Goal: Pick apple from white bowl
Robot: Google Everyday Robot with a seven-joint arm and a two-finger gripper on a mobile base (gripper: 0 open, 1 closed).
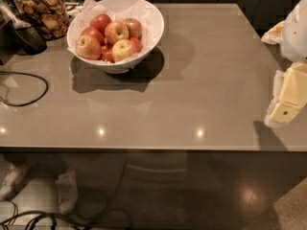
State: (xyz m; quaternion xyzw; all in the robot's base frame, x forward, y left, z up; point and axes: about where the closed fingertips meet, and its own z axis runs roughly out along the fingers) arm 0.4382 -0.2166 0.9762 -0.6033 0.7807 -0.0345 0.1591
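Note:
The white bowl point(152, 28) stands at the back left of the grey table, lined with crinkled white paper. It holds several apples. A yellow apple with red blush point(123, 49) lies at the front of the pile, with similar ones at the left point(88, 47) and in the middle point(116, 31). Redder apples point(100, 22) lie behind them. My gripper point(287, 99) hangs at the far right edge of the view, over the table's right side. It is far from the bowl and holds nothing that I can see.
A glass jar of brown snacks point(44, 11) stands left of the bowl, beside a dark appliance point(21, 35). A black cable point(24, 87) loops on the table's left side. The table's front edge point(144, 149) runs across the view; more cables lie on the floor point(48, 217).

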